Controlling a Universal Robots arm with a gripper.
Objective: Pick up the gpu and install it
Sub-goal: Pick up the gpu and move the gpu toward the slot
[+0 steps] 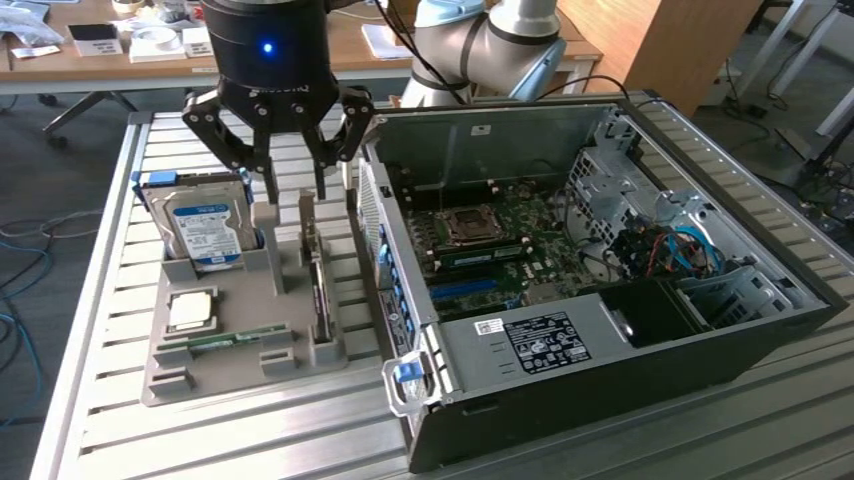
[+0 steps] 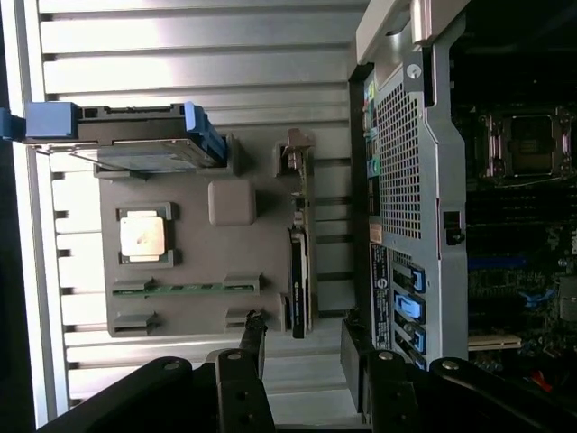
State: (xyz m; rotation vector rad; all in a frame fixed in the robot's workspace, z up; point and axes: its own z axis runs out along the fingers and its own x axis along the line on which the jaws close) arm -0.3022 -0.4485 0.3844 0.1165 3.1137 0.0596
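gripper (image 1: 294, 195) hangs over the 6 o'clock half of the grey tray (image 1: 240, 378) on the slatted bench (image 1: 267, 435); fingers (image 1: 264, 175) spread wide apart, nothing held

gpu (image 1: 318, 285) stands on its long edge in a slot on the tray's 3 o'clock side in the exterior view, running 12 to 6; its 6 o'clock part lies below the fingertips, roughly between them; contact cannot be told

wrist view: gripper (image 2: 304, 347) open, fingers (image 2: 254, 341) either side of the line of the gpu (image 2: 297, 280), pale bracket at the card's other end

same tray (image 2: 261, 244): blue-labelled hard drive (image 1: 207, 232) upright at 10 o'clock, processor (image 1: 191, 310) flat at 8 o'clock, green memory stick (image 1: 220, 340) just beside it at 6

open computer case (image 1: 747, 340) just beside the tray at 3 o'clock, motherboard (image 1: 521, 240) exposed
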